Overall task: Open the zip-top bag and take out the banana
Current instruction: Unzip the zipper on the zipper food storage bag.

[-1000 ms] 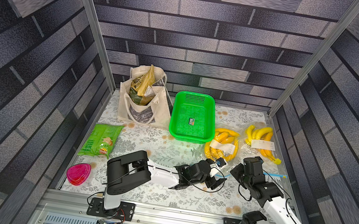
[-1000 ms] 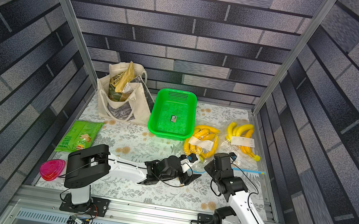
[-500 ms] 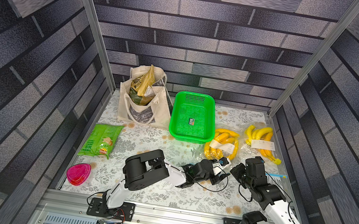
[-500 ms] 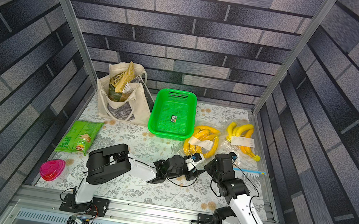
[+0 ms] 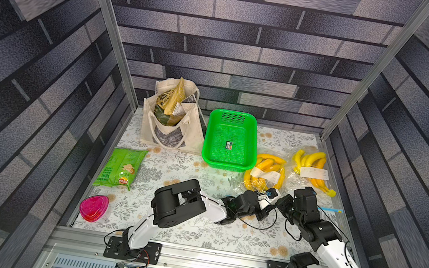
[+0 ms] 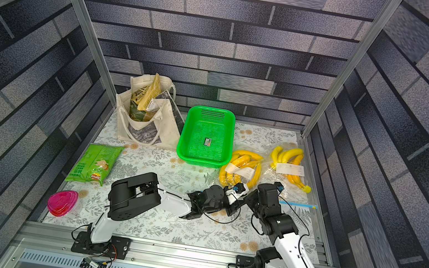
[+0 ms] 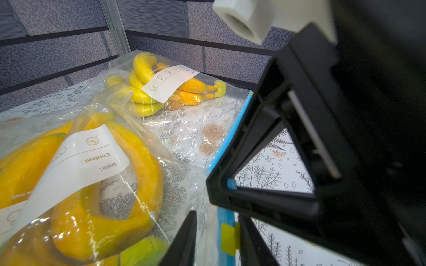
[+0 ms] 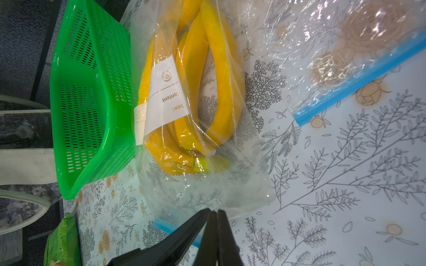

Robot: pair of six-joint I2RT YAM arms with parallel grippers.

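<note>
Both arms stretch toward the near right part of the bench [image 5: 191, 233] and meet at one zip-top bag [image 5: 264, 174]. It lies flat just beside the green basket [image 5: 234, 114]. The bananas [image 5: 264, 161] are inside that bag, a yellow bunch curled under a white label. The bag's blue zip strip [image 7: 227, 214] runs along the edge nearest the arms.

The right fingers [image 8: 224, 237] are pressed together on the clear plastic at that edge, right by the strip, pinching the bag. The left fingers [image 7: 184, 241] stand a little apart, one on each side of the strip, with a yellow tab [image 7: 228, 239] between them. A gap shows beside the strip, so they straddle it rather than clamp it. In both top views the two sets of fingers sit very close together at the bag's near edge.

A second bag of bananas [image 5: 312, 172] lies farther right, close to the side wall, with its own blue strip [image 5: 331, 209] flat on the bench.

At the back left, next to the basket, a cloth tote bag [image 5: 169, 133] stands open with packets sticking out. A green bag of chips [image 5: 120, 168] lies along the left side. A pink container [image 5: 93, 207] sits near the front left corner. A small sticker [image 5: 229, 145] shows on the basket's floor.
</note>
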